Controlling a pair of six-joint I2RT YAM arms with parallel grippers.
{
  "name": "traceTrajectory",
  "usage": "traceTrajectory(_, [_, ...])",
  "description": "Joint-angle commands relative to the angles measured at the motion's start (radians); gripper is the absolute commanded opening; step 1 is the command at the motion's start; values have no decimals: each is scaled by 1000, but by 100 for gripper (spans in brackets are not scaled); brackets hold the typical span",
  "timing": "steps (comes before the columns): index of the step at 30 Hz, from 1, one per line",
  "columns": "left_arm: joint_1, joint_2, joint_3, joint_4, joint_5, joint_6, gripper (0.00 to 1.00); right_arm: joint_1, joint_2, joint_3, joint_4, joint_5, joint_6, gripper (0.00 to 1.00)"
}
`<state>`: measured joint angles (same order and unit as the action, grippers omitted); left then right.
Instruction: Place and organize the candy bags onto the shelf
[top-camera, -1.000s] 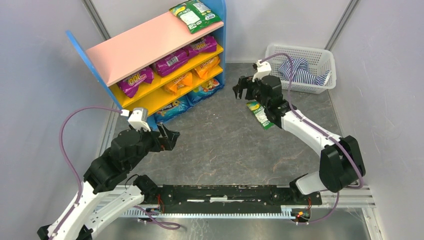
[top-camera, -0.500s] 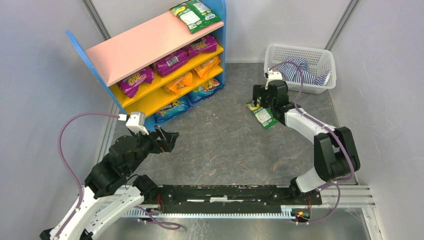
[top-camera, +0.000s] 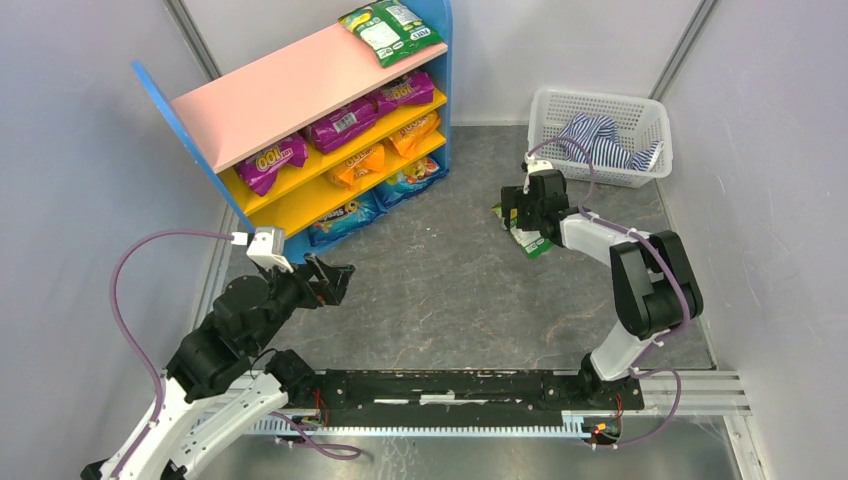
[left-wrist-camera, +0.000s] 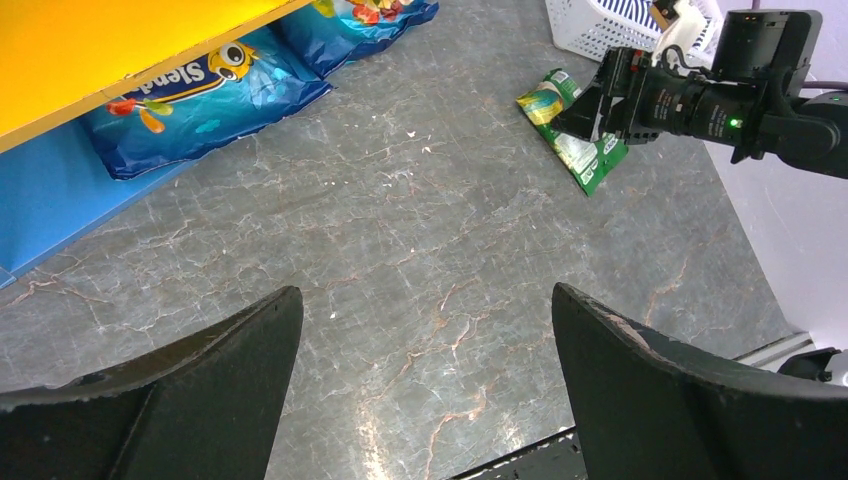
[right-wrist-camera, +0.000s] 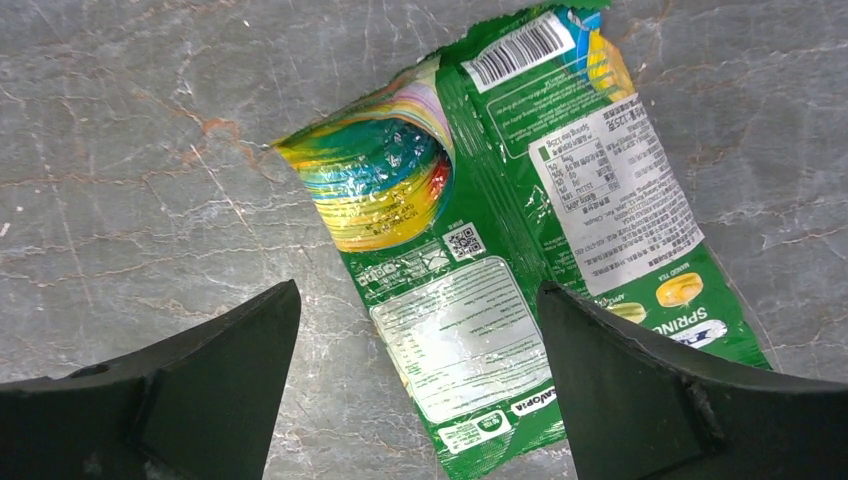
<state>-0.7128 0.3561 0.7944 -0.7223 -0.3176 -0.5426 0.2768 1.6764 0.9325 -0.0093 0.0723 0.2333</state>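
One green candy bag (top-camera: 530, 240) (right-wrist-camera: 500, 250) lies flat on the grey floor, label side up. My right gripper (top-camera: 513, 212) (right-wrist-camera: 420, 290) hovers low over it, open, with its fingers straddling one edge of the bag and nothing gripped. The shelf (top-camera: 290, 90) stands at the back left. It carries a green bag (top-camera: 390, 30) on its pink top, purple bags (top-camera: 340, 122) and orange bags (top-camera: 360, 160) on the yellow boards, and blue bags (top-camera: 345, 215) (left-wrist-camera: 190, 100) at the bottom. My left gripper (top-camera: 335, 280) (left-wrist-camera: 428, 290) is open and empty over bare floor near the shelf's front corner.
A white mesh basket (top-camera: 600, 100) holding a striped blue-white cloth (top-camera: 600, 140) sits at the back right, just beyond the right gripper. Grey walls close in both sides. The arms' base rail (top-camera: 450, 390) runs along the near edge.
My right gripper has swung right and dropped down close over the green bag on the floor. The left arm has barely moved.
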Motion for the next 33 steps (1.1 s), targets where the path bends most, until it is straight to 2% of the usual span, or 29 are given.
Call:
traceTrajectory(1, [4, 3, -6, 49, -23, 18, 100, 1, 37, 25, 26, 11, -8, 95])
traceTrajectory(11, [4, 18, -6, 48, -23, 18, 100, 65, 106, 16, 15, -63, 28, 93])
traceTrajectory(25, [5, 156, 55, 16, 48, 6, 100, 465, 149, -47, 55, -237, 100, 92])
traceTrajectory(30, [4, 212, 77, 21, 122, -76, 100, 537, 121, -65, 111, -389, 62, 89])
traceTrajectory(33, [4, 236, 58, 57, 171, -157, 100, 539, 30, -101, 160, -441, 35, 88])
